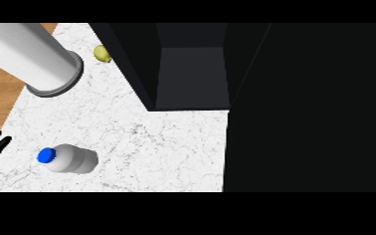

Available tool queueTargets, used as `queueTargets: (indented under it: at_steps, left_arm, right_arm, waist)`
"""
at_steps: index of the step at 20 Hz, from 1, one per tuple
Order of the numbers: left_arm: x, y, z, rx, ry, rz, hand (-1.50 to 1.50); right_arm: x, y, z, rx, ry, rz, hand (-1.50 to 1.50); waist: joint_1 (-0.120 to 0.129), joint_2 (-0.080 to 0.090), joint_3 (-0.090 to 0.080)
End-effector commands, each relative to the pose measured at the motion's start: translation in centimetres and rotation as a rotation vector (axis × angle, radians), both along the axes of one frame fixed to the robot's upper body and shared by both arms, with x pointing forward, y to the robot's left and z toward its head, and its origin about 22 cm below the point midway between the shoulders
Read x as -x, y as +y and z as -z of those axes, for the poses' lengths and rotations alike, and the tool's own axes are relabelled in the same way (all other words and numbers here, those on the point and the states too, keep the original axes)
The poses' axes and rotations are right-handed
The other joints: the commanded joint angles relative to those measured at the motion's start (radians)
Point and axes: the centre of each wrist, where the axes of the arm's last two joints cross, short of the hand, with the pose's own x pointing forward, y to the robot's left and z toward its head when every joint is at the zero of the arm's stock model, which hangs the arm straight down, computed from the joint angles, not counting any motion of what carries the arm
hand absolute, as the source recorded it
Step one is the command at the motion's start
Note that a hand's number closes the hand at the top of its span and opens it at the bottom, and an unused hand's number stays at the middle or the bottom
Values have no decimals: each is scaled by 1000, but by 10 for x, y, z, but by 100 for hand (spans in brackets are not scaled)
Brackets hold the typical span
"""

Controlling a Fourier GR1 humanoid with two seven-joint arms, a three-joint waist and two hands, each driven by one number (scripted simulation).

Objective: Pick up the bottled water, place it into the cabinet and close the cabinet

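Bottled water, a small white plastic bottle with a blue cap [67,159], stands on the white marbled surface [158,149] near its lower left, untouched and well apart from the tall black cabinet [192,67], whose dark interior lies open toward the top of the view. A grey cylindrical object stands at the upper left, ending in a round base. At the far left edge a few black fingers [4,143] just poke into view, too little to tell whether that hand is spread or curled, or whose it is. A small yellow-green round object [102,53] sits beside the cabinet's left wall.

The pick-up seems not yet begun. To do it well, the hand should probably come at the bottle from the side, wrap around its body below the cap, and lift it upright before swinging toward the cabinet, steering clear of the cabinet's left wall.
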Motion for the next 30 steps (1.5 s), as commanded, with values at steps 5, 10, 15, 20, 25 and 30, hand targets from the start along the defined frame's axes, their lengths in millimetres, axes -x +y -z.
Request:
queueTargets:
  at_steps: [5,10,15,20,25,30]
  left_arm:
    - [-38,1,58,-10,60,1,-150]
    - [-34,5,94,7,85,-22,-150]
    - [-41,8,129,30,114,-55,-150]
    - [-40,2,164,-4,99,-105,-150]
    - [-44,2,182,85,149,-38,-150]
    - [-59,-8,187,124,177,46,-150]
  right_arm:
    - [21,-7,-33,7,-70,-15,-150]
    - [26,-14,-19,25,-69,6,-150]
    - [36,-5,-34,16,-81,-11,-150]
    - [40,-6,-14,7,-58,-10,-150]
    - [44,-12,-15,9,-67,-32,-150]
    - [48,-15,-22,25,-53,-20,-150]
  waist:
    - [-2,5,-1]
    - [-2,2,-1]
    - [-5,4,-2]
    - [-14,3,-2]
    - [-20,4,-3]
    - [-10,5,-2]
